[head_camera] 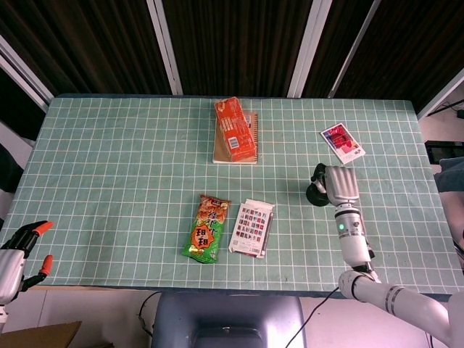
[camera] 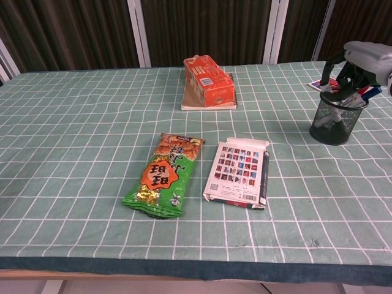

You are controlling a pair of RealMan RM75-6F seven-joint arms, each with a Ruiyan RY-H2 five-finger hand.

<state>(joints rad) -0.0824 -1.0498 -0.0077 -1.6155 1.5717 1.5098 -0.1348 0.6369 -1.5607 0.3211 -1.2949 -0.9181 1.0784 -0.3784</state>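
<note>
My right hand (head_camera: 341, 185) (camera: 364, 58) hovers over a black mesh pen cup (head_camera: 315, 196) (camera: 334, 125) at the table's right side. Its dark fingers curl down into the cup's mouth among red and blue pens (camera: 369, 92). Whether a pen is pinched between them is hidden. My left hand (head_camera: 18, 250) hangs off the table's near left corner, orange-tipped fingers apart and holding nothing; the chest view does not show it.
A green snack bag (head_camera: 206, 228) (camera: 164, 176) and a patterned flat box (head_camera: 251, 227) (camera: 239, 173) lie side by side at the front centre. An orange carton (head_camera: 232, 129) (camera: 209, 80) rests on a notebook (head_camera: 251, 150) farther back. A pink card (head_camera: 342, 143) lies behind the cup.
</note>
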